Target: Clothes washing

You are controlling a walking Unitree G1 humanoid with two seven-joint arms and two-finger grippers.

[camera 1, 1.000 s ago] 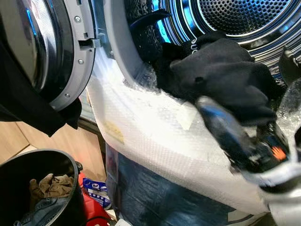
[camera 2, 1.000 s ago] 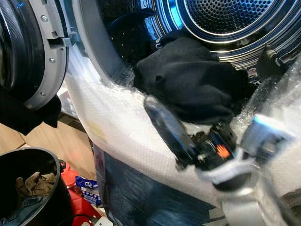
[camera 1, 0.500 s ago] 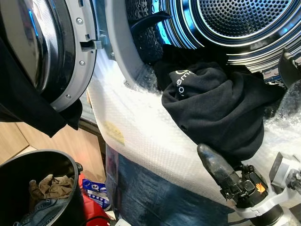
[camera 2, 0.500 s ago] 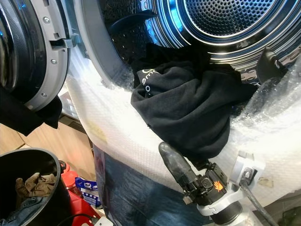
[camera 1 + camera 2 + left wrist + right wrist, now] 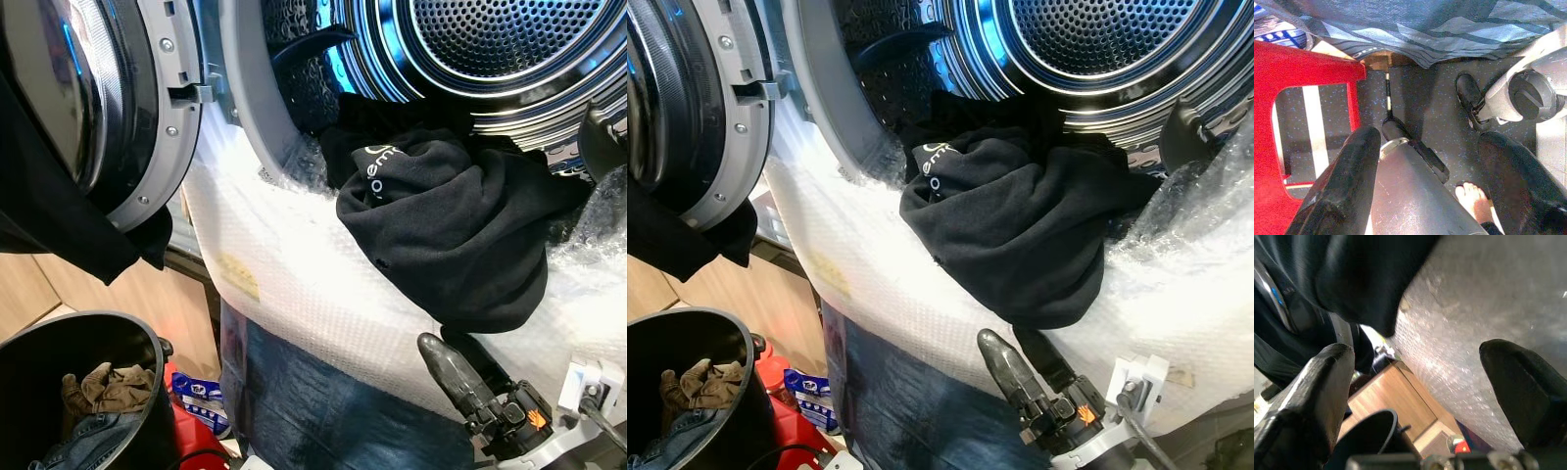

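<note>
A black garment point(image 5: 451, 235) with white lettering hangs half out of the washing machine drum point(image 5: 509, 39), draped over the bubble wrap point(image 5: 313, 284) that covers the opening's lower lip. My right gripper point(image 5: 1024, 354) sits just below the garment's hanging edge, open and holding nothing. In the right wrist view its fingers point(image 5: 1312, 396) stand wide apart, with the garment point(image 5: 1361, 279) above them. My left gripper point(image 5: 1432, 181) hangs open, pointing down at the floor.
The round machine door point(image 5: 118, 98) stands open at the left, with another dark cloth point(image 5: 49, 225) hanging at it. A black bin point(image 5: 147, 343) holding brown and blue clothes point(image 5: 103, 387) stands at the lower left. A red stool point(image 5: 1283, 68) and a person's bare foot point(image 5: 1471, 196) are on the floor.
My right gripper has dropped down and away from the black garment. The garment has slid out and now hangs over the lip by itself.
</note>
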